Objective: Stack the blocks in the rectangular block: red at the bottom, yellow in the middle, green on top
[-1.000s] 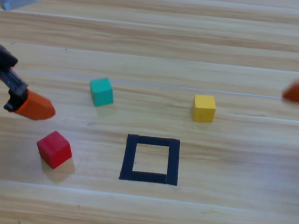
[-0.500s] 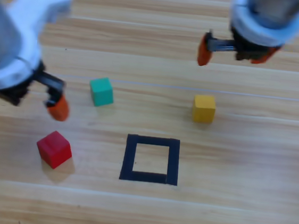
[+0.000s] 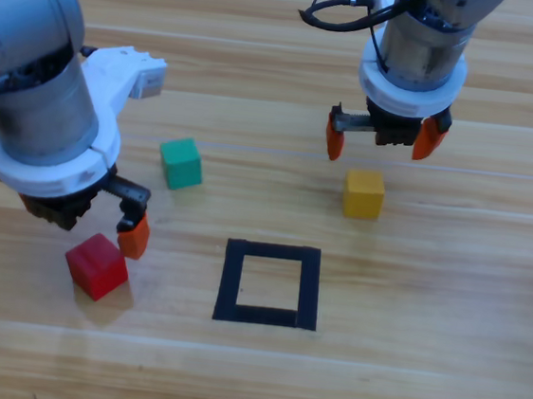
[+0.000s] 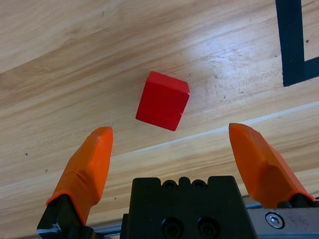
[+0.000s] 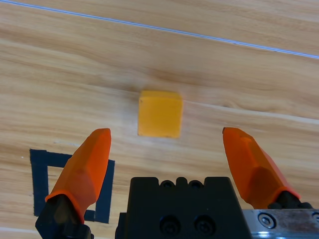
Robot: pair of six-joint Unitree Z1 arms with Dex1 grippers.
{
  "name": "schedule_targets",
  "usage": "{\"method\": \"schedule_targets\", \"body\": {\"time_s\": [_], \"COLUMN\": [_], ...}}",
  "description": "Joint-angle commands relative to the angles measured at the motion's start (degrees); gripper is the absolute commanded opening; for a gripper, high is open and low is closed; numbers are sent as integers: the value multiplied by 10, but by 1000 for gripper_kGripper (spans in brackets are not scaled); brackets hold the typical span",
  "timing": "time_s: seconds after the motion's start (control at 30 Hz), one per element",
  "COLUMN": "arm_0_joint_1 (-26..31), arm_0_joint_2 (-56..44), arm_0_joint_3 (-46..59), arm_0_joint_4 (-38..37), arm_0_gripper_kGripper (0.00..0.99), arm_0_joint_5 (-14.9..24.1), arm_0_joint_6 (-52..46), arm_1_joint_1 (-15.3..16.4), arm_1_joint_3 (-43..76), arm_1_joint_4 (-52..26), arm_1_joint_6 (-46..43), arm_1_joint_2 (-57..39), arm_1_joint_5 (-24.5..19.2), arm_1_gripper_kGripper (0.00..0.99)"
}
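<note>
The red cube (image 3: 97, 265) lies at the front left of the table, tilted relative to the boards. My left gripper (image 3: 83, 223) hovers just behind it, open, and in the left wrist view the red cube (image 4: 163, 100) sits ahead of the left gripper (image 4: 170, 130), between the jaw lines. The yellow cube (image 3: 363, 193) rests right of centre. My right gripper (image 3: 381, 143) hangs open just behind it, with the yellow cube (image 5: 160, 113) centred ahead of the right gripper (image 5: 167, 133). The green cube (image 3: 182, 163) sits alone, left of centre. The black tape square (image 3: 231, 280) is empty.
Corners of the tape square show in both wrist views: at the upper right in the left view and at the lower left in the right view. Bare wooden boards surround the cubes.
Both arms have swung in from the picture's edges. The left gripper has come to the red cube, the right gripper to the yellow cube. No cube has moved.
</note>
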Motion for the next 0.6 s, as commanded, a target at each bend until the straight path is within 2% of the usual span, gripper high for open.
{"method": "schedule_targets", "body": {"time_s": [0.03,0.33,0.43,0.53,0.6], "arm_0_joint_1": [14,35,36,36,36], "arm_0_joint_2": [-1,-3,-8,-9,-8], "arm_0_joint_3": [29,75,98,121,133], "arm_0_joint_4": [-15,-79,-108,-142,-158], "arm_0_gripper_kGripper": [990,990,990,990,990], "arm_0_joint_5": [-8,-24,-24,-26,-26], "arm_0_joint_6": [13,25,26,32,33], "arm_1_joint_1": [-30,-38,-38,-37,-37], "arm_1_joint_3": [-16,-27,-30,-38,-40], "arm_1_joint_4": [9,9,9,9,9], "arm_1_joint_6": [4,9,10,9,9], "arm_1_joint_2": [72,104,113,125,129], "arm_1_joint_5": [26,41,44,52,56], "arm_1_gripper_kGripper": [983,946,905,824,811]}}
